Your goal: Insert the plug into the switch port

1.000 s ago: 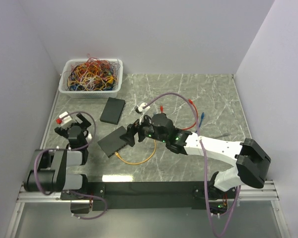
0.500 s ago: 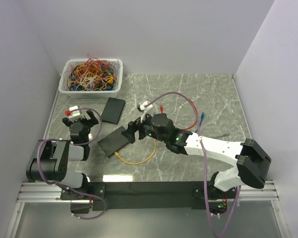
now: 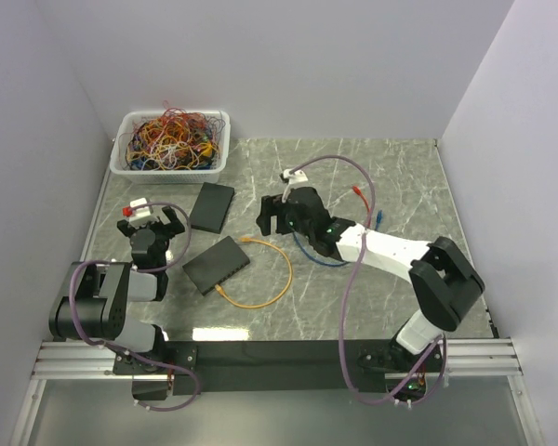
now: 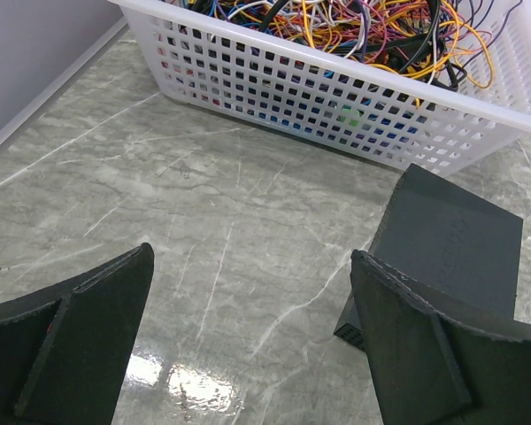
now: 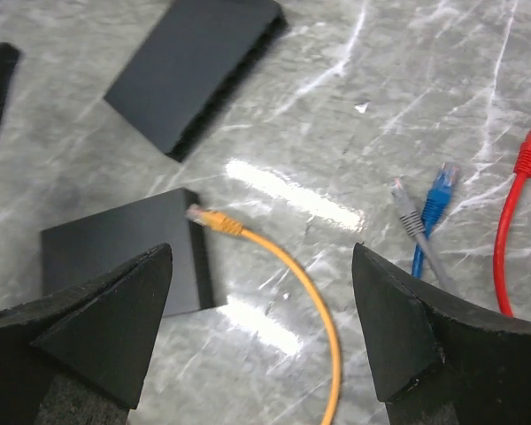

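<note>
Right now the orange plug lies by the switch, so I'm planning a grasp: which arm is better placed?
Right. The right end effector, open, hovers over the orange plug at the edge of the switch; the left end effector faces the basket, with the plug outside its view.

The table has a grey-green, marble-patterned top crossed by pale veins; a plain white back wall rises behind its far edge; a left wall of the same pale tone stands along its left edge, and a right wall along its right edge; a black strip and an aluminium rail run along its near edge; bright glare patches lie on the top close to that edge; grey floor shows below the rail.
</note>
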You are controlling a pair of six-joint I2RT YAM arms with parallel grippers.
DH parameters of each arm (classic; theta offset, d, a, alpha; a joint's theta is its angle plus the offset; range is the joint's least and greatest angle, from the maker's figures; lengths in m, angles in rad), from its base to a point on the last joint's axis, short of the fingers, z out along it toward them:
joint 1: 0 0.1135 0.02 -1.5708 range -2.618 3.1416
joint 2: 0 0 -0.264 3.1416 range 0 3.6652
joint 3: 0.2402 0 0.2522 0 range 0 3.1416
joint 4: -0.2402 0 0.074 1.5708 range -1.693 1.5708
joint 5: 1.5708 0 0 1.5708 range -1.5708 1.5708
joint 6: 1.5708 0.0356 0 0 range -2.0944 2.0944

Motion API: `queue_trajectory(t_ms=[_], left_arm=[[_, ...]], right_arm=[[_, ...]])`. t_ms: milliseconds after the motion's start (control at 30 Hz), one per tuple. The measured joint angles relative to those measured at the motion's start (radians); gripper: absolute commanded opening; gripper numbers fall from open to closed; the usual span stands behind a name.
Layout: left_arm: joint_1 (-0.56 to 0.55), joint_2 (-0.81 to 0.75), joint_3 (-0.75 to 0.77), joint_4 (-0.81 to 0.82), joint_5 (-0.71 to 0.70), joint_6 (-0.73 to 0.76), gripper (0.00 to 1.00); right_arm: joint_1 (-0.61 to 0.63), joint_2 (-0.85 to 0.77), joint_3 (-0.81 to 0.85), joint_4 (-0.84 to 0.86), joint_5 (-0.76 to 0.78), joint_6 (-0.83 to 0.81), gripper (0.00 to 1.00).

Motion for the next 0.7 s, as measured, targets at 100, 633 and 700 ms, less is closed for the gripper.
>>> queue_trajectory(t_ms=[100, 633, 700], left_arm=[[0.000, 0.000, 0.000, 0.000, 0.000, 0.000, 0.99], [0.000, 0.000, 0.000, 0.000, 0.001, 0.013, 0.99], [0.000, 0.000, 0.000, 0.000, 0.001, 0.013, 0.99]], right_arm=[[-0.016, 0.055, 0.045, -0.029, 0.005, -0.001, 0.88], [-0.060, 0.385, 0.304, -0.185, 0.061, -0.025, 0.84], [-0.068, 0.408, 0.326, -0.204, 0.069, -0.032, 0.84]])
